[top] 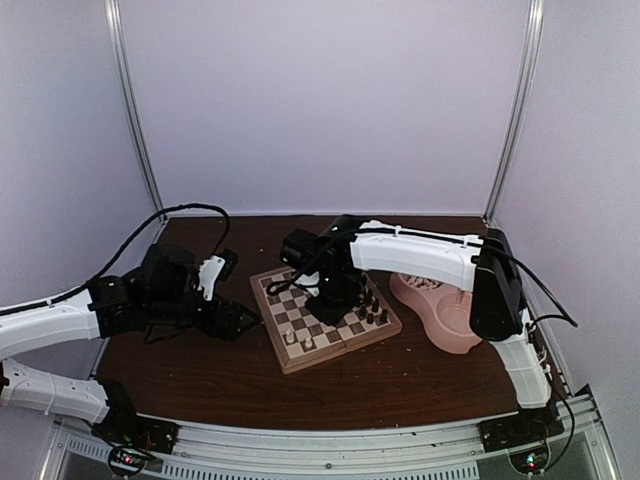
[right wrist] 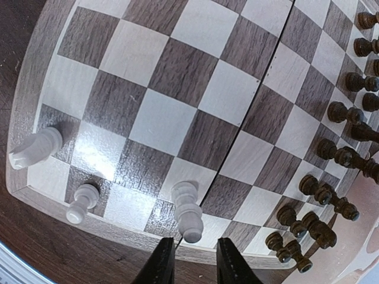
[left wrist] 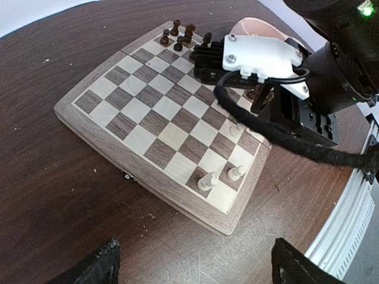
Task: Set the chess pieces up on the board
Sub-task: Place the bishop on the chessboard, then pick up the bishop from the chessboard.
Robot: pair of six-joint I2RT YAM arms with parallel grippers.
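The board lies mid-table; it also shows in the left wrist view and the right wrist view. Three cream-white chess pieces stand along its near edge: a knight-like one, a pawn and a taller one. Two show in the top view and all three in the left wrist view. My right gripper is open just above the taller piece, whose head lies at the fingertips, untouched. My left gripper is open and empty over bare table off the board's near left corner.
Dark brown pieces stand in rows along the board's far right edge. A pink double bowl sits right of the board. The right arm's wrist hangs over the board. Booth walls close in the table.
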